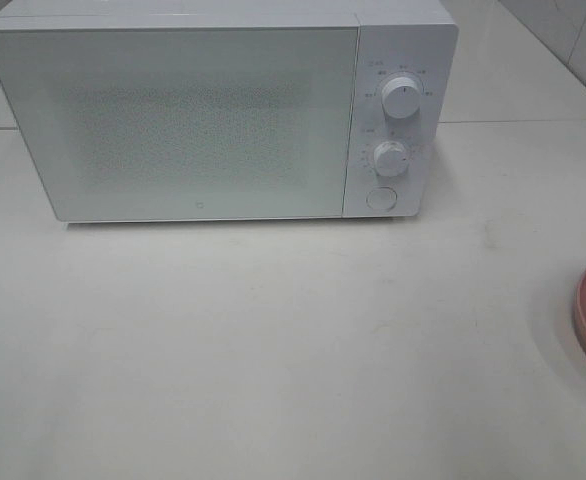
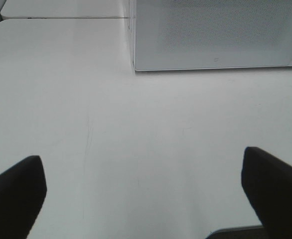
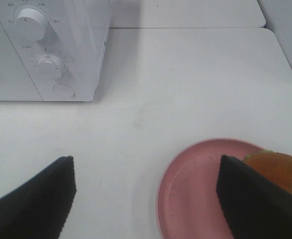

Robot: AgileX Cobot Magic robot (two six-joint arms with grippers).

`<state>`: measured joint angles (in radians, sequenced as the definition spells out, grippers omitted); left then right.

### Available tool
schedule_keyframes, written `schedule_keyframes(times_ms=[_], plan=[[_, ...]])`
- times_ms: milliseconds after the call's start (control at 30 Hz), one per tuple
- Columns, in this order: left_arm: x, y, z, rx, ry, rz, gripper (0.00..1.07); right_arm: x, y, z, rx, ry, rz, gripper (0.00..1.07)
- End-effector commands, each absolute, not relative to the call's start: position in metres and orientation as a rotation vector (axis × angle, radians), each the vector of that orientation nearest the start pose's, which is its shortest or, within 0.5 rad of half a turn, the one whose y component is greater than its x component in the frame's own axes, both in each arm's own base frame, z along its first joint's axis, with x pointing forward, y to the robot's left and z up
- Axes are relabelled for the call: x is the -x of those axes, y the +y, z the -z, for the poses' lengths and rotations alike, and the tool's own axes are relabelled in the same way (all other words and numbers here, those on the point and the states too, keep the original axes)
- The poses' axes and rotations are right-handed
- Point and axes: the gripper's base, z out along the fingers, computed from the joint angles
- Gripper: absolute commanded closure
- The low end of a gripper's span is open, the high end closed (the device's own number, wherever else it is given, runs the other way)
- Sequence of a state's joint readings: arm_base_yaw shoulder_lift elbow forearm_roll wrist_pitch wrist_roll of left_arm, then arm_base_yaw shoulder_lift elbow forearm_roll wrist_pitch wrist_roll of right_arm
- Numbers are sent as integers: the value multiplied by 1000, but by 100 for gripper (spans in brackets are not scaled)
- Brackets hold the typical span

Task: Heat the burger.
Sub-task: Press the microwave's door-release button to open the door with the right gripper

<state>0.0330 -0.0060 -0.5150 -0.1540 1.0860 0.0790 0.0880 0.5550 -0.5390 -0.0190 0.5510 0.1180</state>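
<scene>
1. Left gripper (image 2: 143,196) hangs wide open and empty, in front of the microwave's (image 2: 216,35) left end.
2. The door (image 1: 173,120) is shut, so opening it likely comes first. The round button (image 1: 380,197) under the lower knob (image 1: 390,158) looks like the release; press it squarely.
3. Right gripper (image 3: 145,199) gapes too, nothing held, out to the microwave's right.
4. The burger (image 3: 280,172) sits on the plate (image 3: 196,194), right of the microwave. Take the bun by its sides, gently, and keep it level.

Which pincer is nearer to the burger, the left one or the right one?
Right. The right pincer hangs open beside the burger on the pink plate; the left pincer faces the microwave door, with no burger in its view.
</scene>
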Motion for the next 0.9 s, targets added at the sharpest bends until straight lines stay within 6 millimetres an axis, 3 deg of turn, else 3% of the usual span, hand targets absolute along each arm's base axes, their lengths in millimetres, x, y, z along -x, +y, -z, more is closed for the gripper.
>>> schedule_keyframes(times_ms=[33, 500, 733, 900], plan=[[11, -13, -281, -59, 2010, 125, 7, -118, 9, -304, -25, 2023, -108, 31], [11, -13, -281, -59, 2010, 125, 7, -161, 13, -292, -12, 2021, -102, 31], [11, -13, -281, -59, 2010, 125, 7, -186, 16, -276, -6, 1985, -110, 31], [11, -13, -281, -59, 2010, 125, 7, -193, 17, -265, -3, 1934, -118, 31]])
